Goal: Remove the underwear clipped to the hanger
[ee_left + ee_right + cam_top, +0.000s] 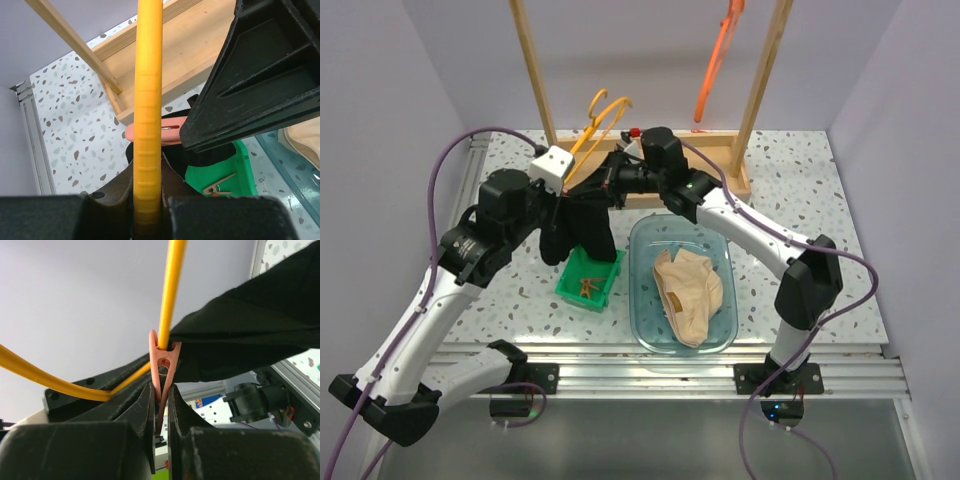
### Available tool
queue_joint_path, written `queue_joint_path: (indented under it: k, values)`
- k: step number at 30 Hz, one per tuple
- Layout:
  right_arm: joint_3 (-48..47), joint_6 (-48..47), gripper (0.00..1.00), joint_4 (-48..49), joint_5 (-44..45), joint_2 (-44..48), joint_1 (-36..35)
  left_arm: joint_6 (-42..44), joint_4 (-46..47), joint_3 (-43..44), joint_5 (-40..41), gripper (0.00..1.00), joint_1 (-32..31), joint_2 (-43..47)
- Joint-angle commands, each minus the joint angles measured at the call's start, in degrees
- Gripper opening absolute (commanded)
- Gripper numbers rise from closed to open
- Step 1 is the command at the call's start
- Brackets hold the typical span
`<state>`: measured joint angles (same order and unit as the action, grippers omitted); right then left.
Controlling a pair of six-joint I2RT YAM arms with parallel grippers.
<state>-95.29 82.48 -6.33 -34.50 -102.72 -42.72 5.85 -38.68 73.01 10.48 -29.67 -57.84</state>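
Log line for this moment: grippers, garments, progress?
left gripper: shut on yellow hanger | right gripper: shut on pink clip | black underwear: clipped to hanger | beige underwear: in clear tub

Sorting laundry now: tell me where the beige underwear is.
In the top view the beige underwear lies crumpled inside the clear tub, right of centre, just right of the green bin.

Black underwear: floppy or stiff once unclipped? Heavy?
Probably floppy: the black underwear hangs in slack folds from the yellow hanger. Likely light, since a small pink clip seems to carry it. Freed, it should slump, not roll, perhaps toward the green bin below.
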Motion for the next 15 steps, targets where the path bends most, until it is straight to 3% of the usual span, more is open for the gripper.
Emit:
queue_joint_path:
  k: [1,7,15]
  values:
    - [2.9,-1.53,0.0,-0.52,-1.27,3.92,0.09,0.83,3.61,-0.15,1.82,0.0,-0.3,1.15]
    - [10.11,0.05,0.0,5.09,1.98,9.37,2.2,0.48,3.0,-0.15,1.65,0.0,-0.3,0.98]
    - [14.59,-1.0,0.0,4.22,4.44,15.26,4.75,-0.4,2.9,-0.85,3.93,0.0,-0.21,1.24]
